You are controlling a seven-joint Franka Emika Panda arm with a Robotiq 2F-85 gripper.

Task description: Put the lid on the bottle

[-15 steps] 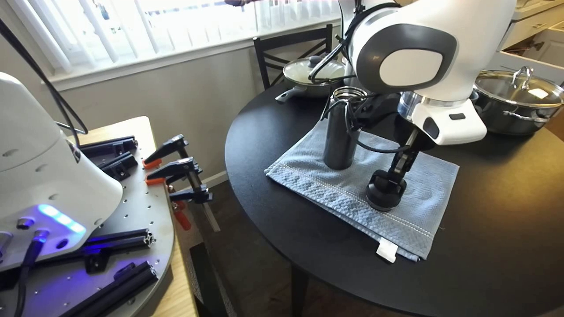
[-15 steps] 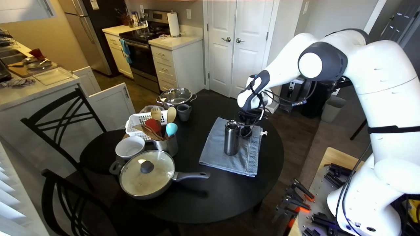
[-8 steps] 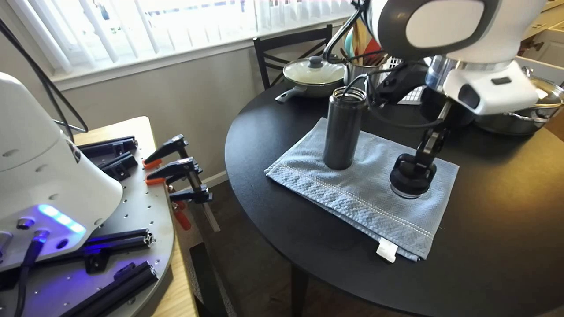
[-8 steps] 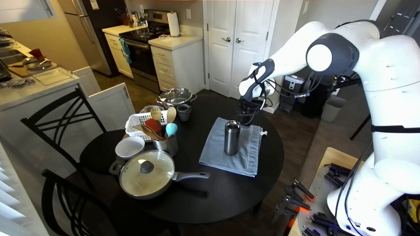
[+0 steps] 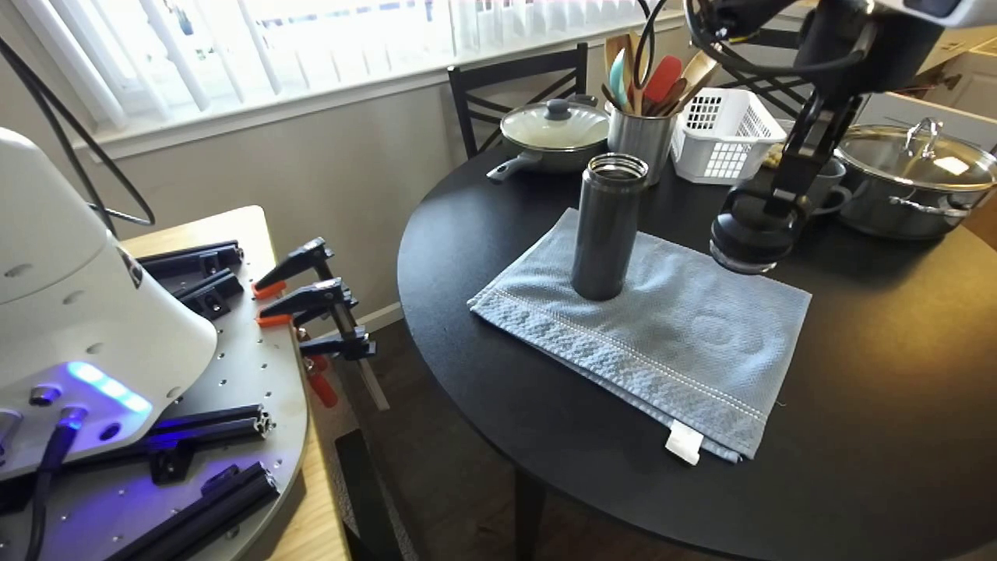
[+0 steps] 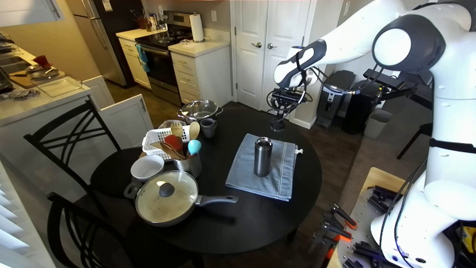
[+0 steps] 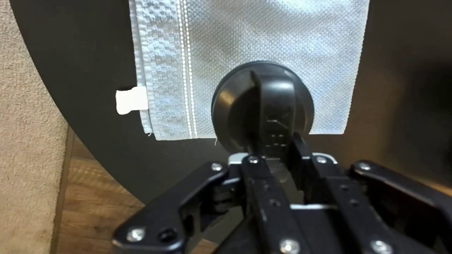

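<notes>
The bottle is a dark grey-black flask. It stands upright and open-topped on the folded blue-grey towel; it also shows in an exterior view. The lid is black, round and chunky with a raised loop handle. My gripper is shut on that handle and holds the lid in the air, apart from the bottle. In an exterior view the lid hangs beyond the towel's far edge. In the wrist view the fingers are on both sides of the lid's handle. The bottle is out of the wrist view.
A lidded frying pan, a utensil holder, a white basket, a white bowl, a dark mug and a glass-lidded pot stand on the round black table. Clamps stick out from the robot's bench.
The lid has risen from the towel in my gripper, almost straight up. The bottle and towel have stayed in place.
</notes>
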